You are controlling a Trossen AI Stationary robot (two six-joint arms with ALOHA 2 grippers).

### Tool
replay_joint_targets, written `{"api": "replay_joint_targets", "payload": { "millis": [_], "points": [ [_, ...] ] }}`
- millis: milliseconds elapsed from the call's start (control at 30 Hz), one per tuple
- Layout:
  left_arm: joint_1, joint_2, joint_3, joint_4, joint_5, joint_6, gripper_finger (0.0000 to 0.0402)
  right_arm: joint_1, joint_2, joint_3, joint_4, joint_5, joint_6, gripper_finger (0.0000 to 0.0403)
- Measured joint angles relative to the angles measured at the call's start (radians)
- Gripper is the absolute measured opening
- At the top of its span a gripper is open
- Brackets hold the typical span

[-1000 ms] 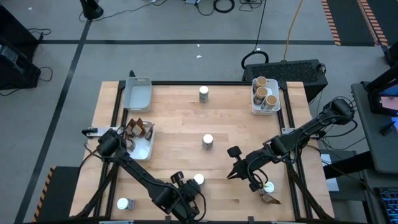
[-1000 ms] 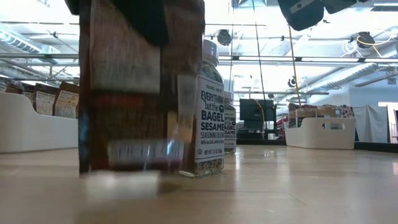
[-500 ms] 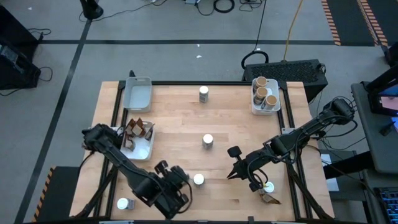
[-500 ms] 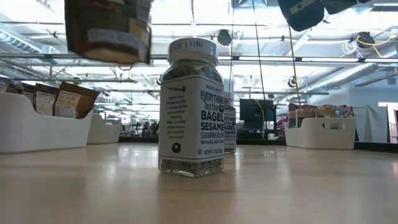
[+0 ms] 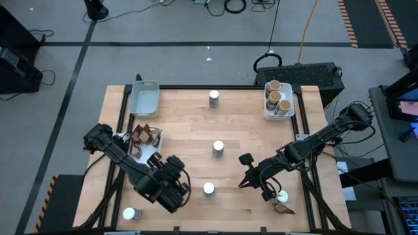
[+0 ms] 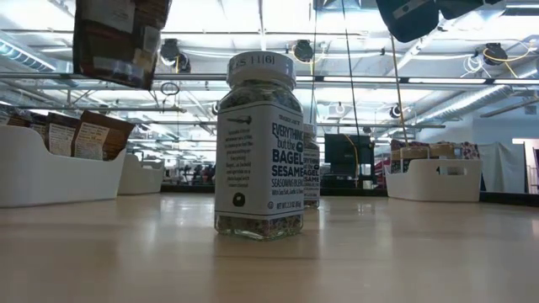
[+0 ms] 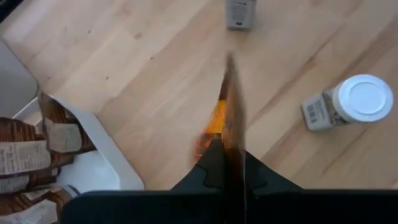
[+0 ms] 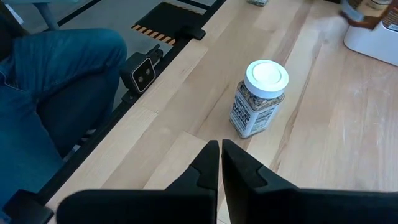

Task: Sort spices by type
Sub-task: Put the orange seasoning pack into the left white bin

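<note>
Your left pincer [image 7: 227, 163] was clamped on a brown packet [image 7: 230, 112], seen edge-on between the fingers and lifted clear of the surface [image 5: 241, 130]; in the low view the packet [image 6: 118, 38] hung in the air. Seen from above, that pincer [image 5: 171, 186] sat over the near-left part of the surface, just beside the packet tray [image 5: 153, 158], which held more packets [image 5: 145, 136]. A white-lidded jar [image 5: 208, 188] stood just to its right, another [image 5: 129, 213] at the near-left corner. Two more white-lidded jars stood upright, one mid-surface [image 5: 218, 147] and one by the far edge [image 5: 213, 98]. An empty tray [image 5: 144, 98] sat at far left. The far-right tray [image 5: 269, 108] held cork-topped jars [image 5: 277, 98].

Your right pincer [image 8: 220, 152] was closed on nothing, raised over the near-right area [image 5: 247, 179]. A white-lidded jar [image 8: 258, 106] stood just ahead of it, and a packet [image 5: 283, 209] lay beside another jar under your right arm. A person's leg [image 8: 56, 81] in jeans showed beyond the edge.
</note>
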Motion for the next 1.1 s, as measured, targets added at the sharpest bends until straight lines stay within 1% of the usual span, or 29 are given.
{"api": "replay_joint_targets", "payload": {
  "millis": [233,367,533,667,767,1000,1100],
  "points": [
    [0.058,-0.086,-0.017,-0.003,-0.004,0.022,0.0001,0.0,-0.001,0.0,-0.002,0.0,0.0,0.0],
    [0.089,-0.178,-0.084,-0.003,-0.009,0.022,0.0002,0.0,-0.001,-0.001,-0.01,0.0,0.0,0.0],
    [0.119,-0.321,-0.232,-0.004,-0.012,-0.04,0.0002,0.0,-0.001,-0.001,-0.016,-0.001,0.001,0.0],
    [0.122,-0.438,-0.381,-0.005,0.008,-0.162,0.0003,0.0,-0.001,-0.001,-0.019,-0.001,0.001,0.0],
    [0.116,-0.514,-0.482,-0.007,0.045,-0.261,0.0003,0.0,-0.001,-0.001,-0.023,-0.001,-0.007,0.0],
    [0.104,-0.623,-0.669,-0.006,0.081,-0.391,0.0003,0.0,-0.001,-0.001,-0.022,-0.001,-0.008,0.0],
    [0.104,-0.646,-0.725,0.002,0.104,-0.398,0.0003,0.0,-0.001,-0.001,-0.022,-0.001,-0.008,0.0]
  ]
}}
